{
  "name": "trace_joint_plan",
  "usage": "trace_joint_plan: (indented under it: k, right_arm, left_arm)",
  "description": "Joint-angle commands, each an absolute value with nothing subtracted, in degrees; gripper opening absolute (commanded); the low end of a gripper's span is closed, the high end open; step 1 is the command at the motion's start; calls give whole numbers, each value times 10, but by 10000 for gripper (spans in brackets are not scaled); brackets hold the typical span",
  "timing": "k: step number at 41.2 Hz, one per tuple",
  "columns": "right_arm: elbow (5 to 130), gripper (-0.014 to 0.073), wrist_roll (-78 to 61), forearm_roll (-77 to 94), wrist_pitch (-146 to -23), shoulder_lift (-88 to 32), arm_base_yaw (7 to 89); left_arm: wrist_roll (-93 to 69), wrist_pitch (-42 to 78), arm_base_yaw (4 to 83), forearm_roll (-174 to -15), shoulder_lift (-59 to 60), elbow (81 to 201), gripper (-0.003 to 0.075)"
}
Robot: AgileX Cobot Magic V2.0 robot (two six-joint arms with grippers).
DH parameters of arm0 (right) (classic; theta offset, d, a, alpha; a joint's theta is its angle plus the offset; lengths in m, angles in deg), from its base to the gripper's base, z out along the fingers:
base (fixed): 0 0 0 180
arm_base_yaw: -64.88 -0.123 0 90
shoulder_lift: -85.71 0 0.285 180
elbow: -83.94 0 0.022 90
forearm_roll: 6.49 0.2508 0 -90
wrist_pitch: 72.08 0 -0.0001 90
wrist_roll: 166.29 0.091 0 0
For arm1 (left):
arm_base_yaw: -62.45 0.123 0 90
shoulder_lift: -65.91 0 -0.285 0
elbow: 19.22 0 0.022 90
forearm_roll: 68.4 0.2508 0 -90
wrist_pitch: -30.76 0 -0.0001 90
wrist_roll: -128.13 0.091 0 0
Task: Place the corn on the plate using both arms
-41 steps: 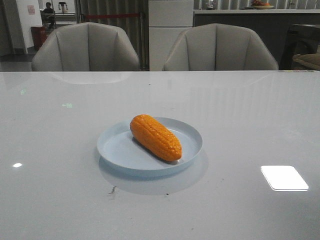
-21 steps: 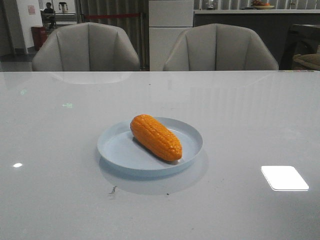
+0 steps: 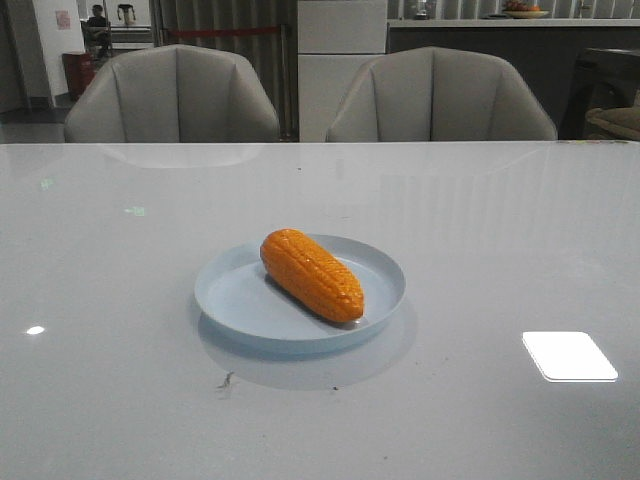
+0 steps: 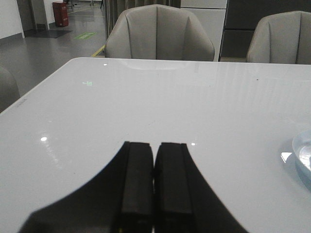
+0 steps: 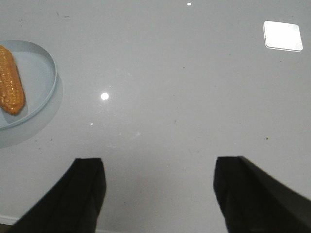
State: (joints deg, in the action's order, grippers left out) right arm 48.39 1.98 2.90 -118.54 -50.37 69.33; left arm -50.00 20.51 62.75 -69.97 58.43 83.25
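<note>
While the orange corn (image 3: pixel 311 274) lies diagonally inside the pale blue plate (image 3: pixel 240 300) at centre frame on the white table (image 3: pixel 500 240), the left gripper (image 4: pixel 154 160) is closed, empty; the right gripper (image 5: pixel 160 177) spread wide, empty

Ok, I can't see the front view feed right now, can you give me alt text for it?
An orange corn cob lies diagonally inside a pale blue plate near the middle of a glossy white table. Neither hand shows in this view. Two grey chairs stand behind the table's far edge.
</note>
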Motion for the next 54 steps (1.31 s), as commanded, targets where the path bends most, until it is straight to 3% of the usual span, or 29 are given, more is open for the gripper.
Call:
trace_joint_plan:
  k: [1, 8, 21, 44, 54]
  right_arm:
    - [498, 573, 15, 25, -1151, -512, 697]
    - [496, 480, 15, 26, -1154, -541, 686]
    - [453, 6, 15, 25, -1077, -634, 611]
    - [223, 31, 15, 45, -862, -886, 611]
    - [143, 31, 15, 65, -798, -884, 611]
  left_arm:
    - [-504, 251, 628, -700, 594, 810, 96]
    - [-504, 251, 628, -700, 594, 810, 96]
    - [-504, 251, 628, -700, 594, 810, 96]
    - [-504, 251, 628, -701, 594, 810, 96]
    - [-504, 251, 628, -701, 594, 810, 96]
